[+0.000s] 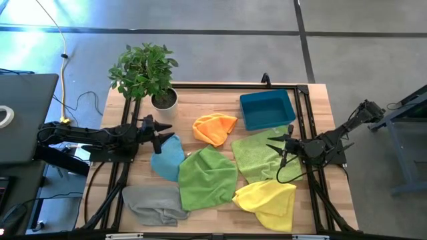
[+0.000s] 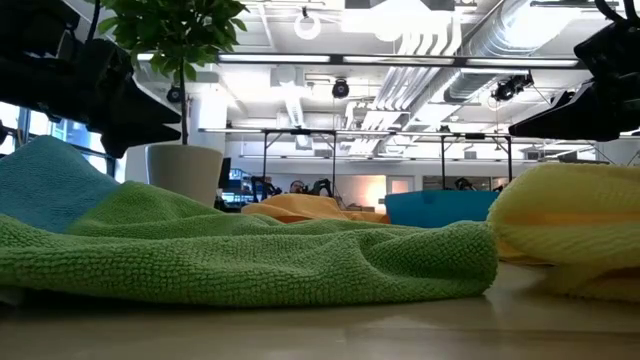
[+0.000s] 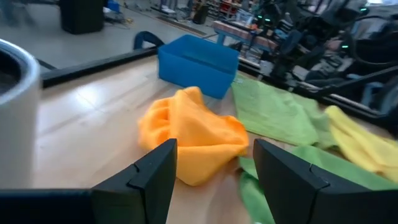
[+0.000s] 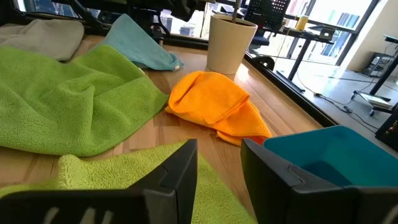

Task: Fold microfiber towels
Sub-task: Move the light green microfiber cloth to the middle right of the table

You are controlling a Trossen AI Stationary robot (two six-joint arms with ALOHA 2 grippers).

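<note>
While above the towels [image 1: 220,173], both tools [image 3: 214,171] open, empty.

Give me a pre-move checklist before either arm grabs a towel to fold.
1. Left tool open and empty: ok, nothing between its fingers, over the table's left side.
2. Right tool empty: ok, jaws apart, above the lime green towel.
3. Orange towel free of other cloths: ok, it lies alone beside the blue bin.
4. Green towel free: not ok, it overlaps the light blue towel.
5. Yellow towel flat: not ok, bunched.
6. Grey towel flat: not ok, crumpled at the table's front edge.
</note>
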